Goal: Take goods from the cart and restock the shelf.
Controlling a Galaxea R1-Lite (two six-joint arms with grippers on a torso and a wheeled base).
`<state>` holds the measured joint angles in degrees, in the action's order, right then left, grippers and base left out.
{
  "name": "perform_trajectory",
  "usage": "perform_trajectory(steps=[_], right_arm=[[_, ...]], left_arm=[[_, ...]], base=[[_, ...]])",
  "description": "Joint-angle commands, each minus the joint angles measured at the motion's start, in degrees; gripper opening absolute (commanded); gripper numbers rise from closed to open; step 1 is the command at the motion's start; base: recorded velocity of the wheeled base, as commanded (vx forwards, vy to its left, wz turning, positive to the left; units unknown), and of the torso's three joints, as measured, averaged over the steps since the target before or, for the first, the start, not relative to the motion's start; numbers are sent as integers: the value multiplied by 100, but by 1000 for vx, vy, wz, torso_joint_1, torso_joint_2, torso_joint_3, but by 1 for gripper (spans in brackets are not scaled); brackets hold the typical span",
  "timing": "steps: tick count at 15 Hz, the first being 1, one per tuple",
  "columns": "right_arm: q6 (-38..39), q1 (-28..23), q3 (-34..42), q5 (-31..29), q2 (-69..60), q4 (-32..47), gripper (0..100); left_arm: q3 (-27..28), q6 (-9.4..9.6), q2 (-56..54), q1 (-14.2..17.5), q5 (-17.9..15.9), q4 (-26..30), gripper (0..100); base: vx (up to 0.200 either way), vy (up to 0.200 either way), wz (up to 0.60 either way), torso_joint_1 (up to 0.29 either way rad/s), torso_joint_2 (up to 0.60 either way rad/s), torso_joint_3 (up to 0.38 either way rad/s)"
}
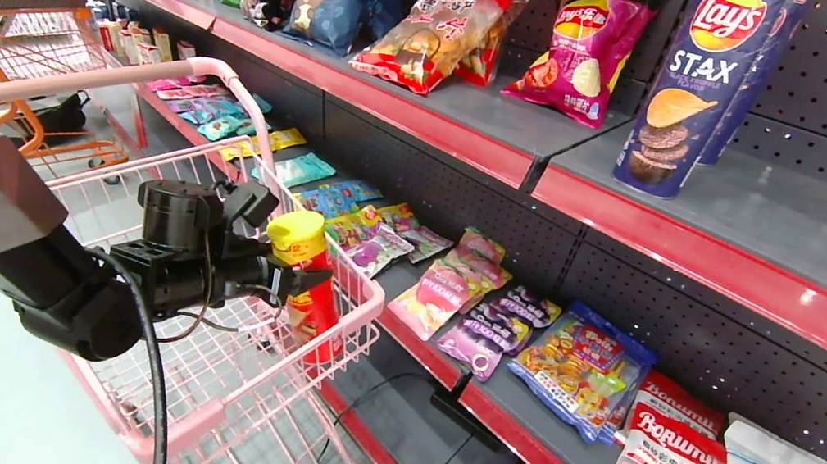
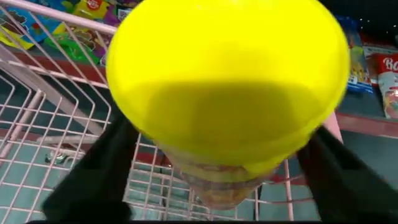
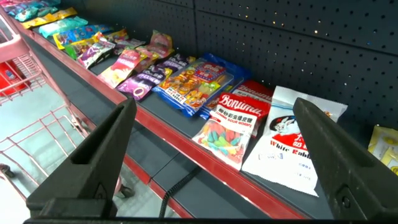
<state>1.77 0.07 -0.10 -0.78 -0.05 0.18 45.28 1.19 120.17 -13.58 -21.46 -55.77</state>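
Left gripper (image 1: 293, 277) is closing on the canister (image 1: 316, 314) just under its lid (image 1: 295, 234) (yellow); swinging toward two o'clock, its base could snag the cart rim (image 1: 372, 315).

Bare upper shelf (image 1: 796, 226) right of tall cans (image 1: 694, 85), lower shelf (image 1: 515, 427) crowded

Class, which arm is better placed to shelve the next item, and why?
Left. Its gripper is closing on the can at the cart rim, beside the shelf. The right gripper is open and holds nothing.
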Motion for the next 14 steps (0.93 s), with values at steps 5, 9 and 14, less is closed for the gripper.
perform_trajectory(steps=[5, 9, 14], right_arm=[[-133, 1, 1, 60, 5, 8, 100], [-159, 1, 1, 78, 5, 8, 100], [-168, 1, 10, 78, 5, 8, 100]], left_arm=[[-274, 4, -627, -31, 168, 66, 0], [-449, -5, -2481, 136, 300, 1244, 0], [-1082, 4, -5505, 145, 414, 2932, 0]], base=[[0, 0, 0, 0, 0, 0], [0, 0, 0, 0, 0, 0], [0, 0, 0, 0, 0, 0]])
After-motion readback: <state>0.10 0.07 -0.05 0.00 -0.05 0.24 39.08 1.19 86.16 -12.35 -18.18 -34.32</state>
